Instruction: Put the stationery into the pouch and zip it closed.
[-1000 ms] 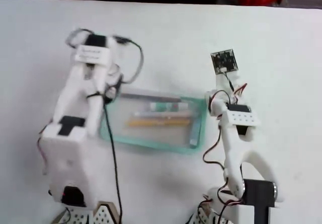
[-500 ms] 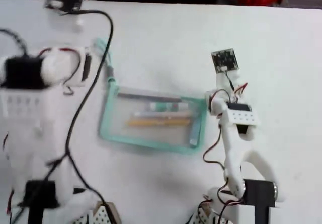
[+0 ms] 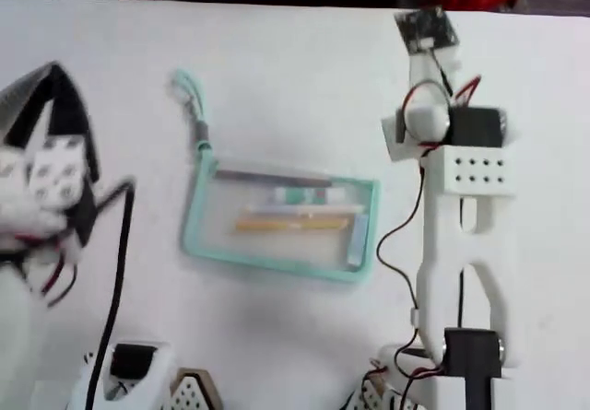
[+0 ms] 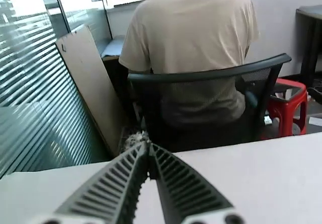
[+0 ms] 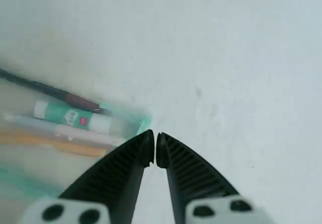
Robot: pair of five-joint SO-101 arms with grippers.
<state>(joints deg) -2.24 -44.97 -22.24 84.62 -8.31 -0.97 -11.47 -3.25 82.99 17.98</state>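
- I'm seeing the pouch (image 3: 281,226) lying flat betw. the arms, stationery (image 3: 293,213) inside, zip (image 3: 277,178) looking shut; can't confirm.
- My right gripper (image 5: 155,146) is hanging by the pouch corner, jaws together, empty; left gripper (image 4: 148,156) likewise, raised.
- I'm thinking: nudge-check the zip end w/ the right tip, w/o snagging.

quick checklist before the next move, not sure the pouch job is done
1. Stationery in the pouch: ok, it lies inside.
2. Zip fully closed: cannot tell.
3. Left hand free: ok, shut, empty, away from the pouch.
4. Right hand free: ok, shut, empty, by the pouch's corner.
5. Pull strap free: ok, lies on the table, nothing holds it.
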